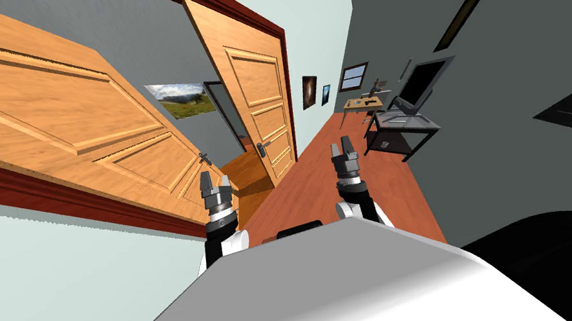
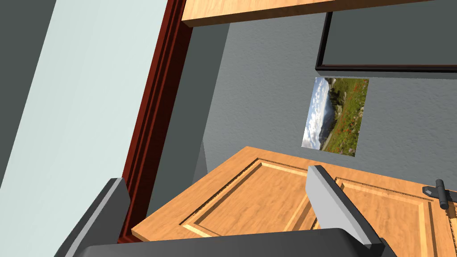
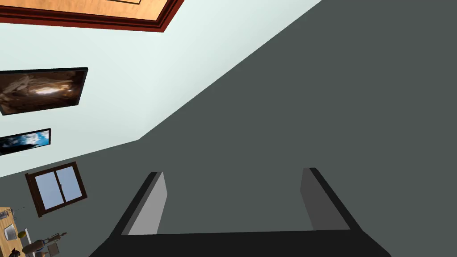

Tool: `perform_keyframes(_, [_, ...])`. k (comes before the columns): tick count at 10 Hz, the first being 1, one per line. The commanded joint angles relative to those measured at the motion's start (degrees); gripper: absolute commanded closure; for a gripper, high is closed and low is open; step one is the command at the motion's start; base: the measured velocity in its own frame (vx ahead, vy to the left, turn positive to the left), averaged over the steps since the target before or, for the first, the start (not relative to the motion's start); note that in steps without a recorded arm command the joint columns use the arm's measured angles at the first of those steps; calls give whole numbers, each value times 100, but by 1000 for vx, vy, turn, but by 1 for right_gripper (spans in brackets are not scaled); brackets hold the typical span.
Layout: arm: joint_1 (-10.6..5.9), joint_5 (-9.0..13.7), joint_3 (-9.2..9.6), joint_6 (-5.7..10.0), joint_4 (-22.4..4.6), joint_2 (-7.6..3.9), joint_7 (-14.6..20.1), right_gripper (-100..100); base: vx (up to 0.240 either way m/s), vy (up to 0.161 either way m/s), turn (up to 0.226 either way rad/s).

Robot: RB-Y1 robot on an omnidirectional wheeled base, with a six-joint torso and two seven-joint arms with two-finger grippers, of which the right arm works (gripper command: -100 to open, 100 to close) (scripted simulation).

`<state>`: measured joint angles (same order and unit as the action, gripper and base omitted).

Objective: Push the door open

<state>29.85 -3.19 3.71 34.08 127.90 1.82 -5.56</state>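
Two grippers, both with jaws apart and empty: our left gripper (image 1: 217, 195) has the wooden door (image 1: 57, 111) just ahead of its jaws, the dark handle (image 2: 439, 194) outside them to one side. Our right gripper (image 1: 345, 154) hangs beside the left.
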Motion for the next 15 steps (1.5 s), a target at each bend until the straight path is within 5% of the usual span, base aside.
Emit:
perform_keyframes(1, [-134, 12, 28, -11, -206, -55, 30, -100, 91, 74, 56])
perform_keyframes(15, [-1419, 127, 298, -113, -2159, -387, 318, -100, 74, -30, 51])
